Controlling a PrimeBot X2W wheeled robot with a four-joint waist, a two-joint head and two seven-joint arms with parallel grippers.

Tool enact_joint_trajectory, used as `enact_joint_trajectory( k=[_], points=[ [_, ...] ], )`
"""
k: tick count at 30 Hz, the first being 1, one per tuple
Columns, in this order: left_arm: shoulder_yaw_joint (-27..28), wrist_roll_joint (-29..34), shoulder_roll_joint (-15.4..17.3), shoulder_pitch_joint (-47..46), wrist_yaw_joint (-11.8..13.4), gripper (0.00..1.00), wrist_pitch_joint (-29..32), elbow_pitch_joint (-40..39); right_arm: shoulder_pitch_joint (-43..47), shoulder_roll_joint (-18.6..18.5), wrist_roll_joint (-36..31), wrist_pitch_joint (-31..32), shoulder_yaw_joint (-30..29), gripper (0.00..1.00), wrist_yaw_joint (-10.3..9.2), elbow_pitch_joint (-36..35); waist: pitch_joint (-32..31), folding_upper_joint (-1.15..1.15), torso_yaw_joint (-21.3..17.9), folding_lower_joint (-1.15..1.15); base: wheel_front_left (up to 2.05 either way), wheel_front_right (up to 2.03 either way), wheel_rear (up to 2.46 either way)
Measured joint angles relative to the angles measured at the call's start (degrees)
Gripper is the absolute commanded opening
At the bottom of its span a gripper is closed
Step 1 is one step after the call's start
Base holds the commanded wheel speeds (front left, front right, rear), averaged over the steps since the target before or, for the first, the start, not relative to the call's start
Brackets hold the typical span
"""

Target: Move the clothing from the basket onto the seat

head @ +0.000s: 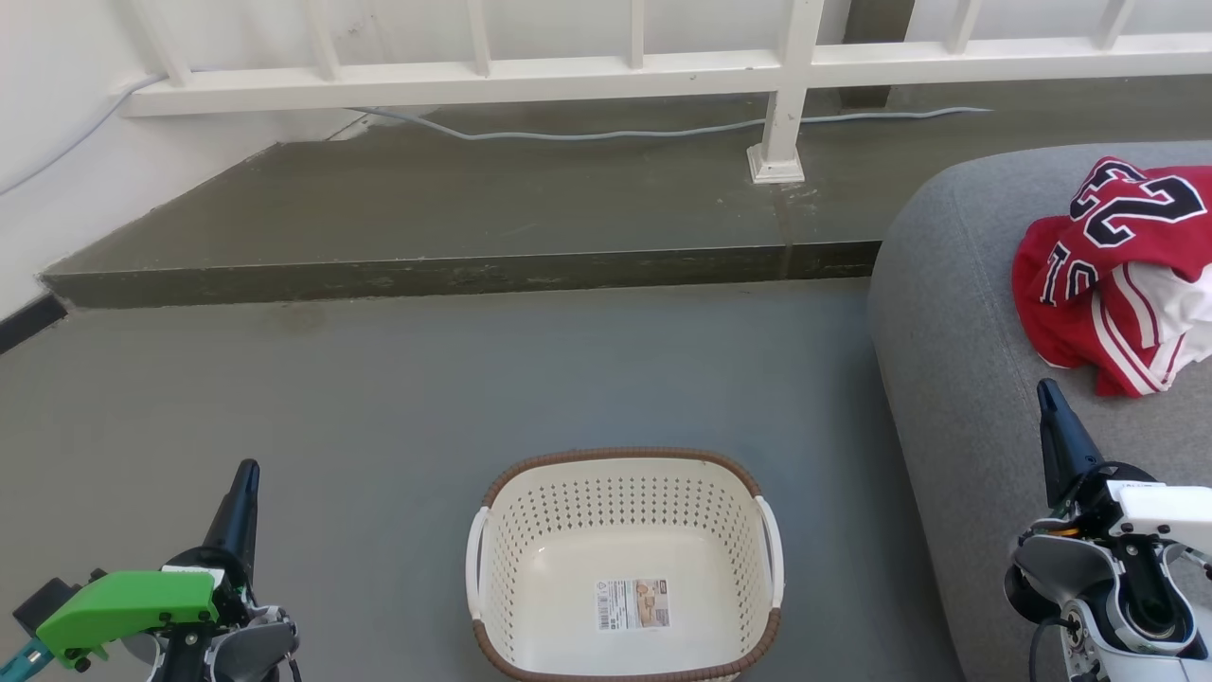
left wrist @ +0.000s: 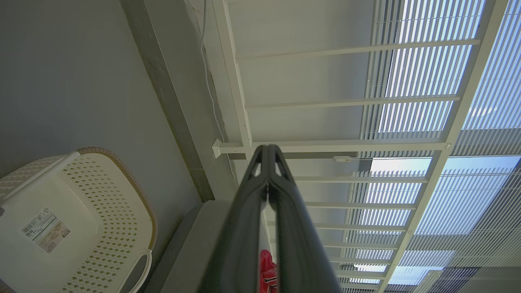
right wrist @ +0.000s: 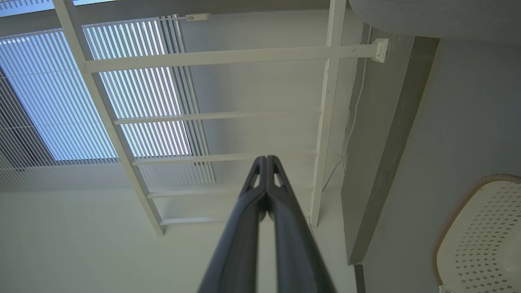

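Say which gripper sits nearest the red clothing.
The right gripper, shut, by the seat, just short of the clothing; the left gripper hangs beyond the basket, over floor.

White railing [head: 473,80] w/ post on raised concrete step [head: 473,208]; grey cable [head: 615,134] runs along step under it. Grey floor [head: 379,379] in front. Slatted blinds [left wrist: 419,77] behind railing.

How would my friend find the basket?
Start at the big grey seat on the right; the basket stands on the floor just left of it. It alone is cream with holey walls, a brown rim and white handles.
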Motion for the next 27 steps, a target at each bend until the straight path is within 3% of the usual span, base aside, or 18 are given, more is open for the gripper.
enact_joint_trajectory(
  k=[27],
  points=[
    [0.12,0.00,-0.04,-0.01,-0.02,0.00,0.00,0.00,-0.01,0.08,0.00,0.43,-0.09,0.00,0.01,-0.03,0.01,0.00,0.00,0.00,0.00,0.00,0.00]
  ],
)
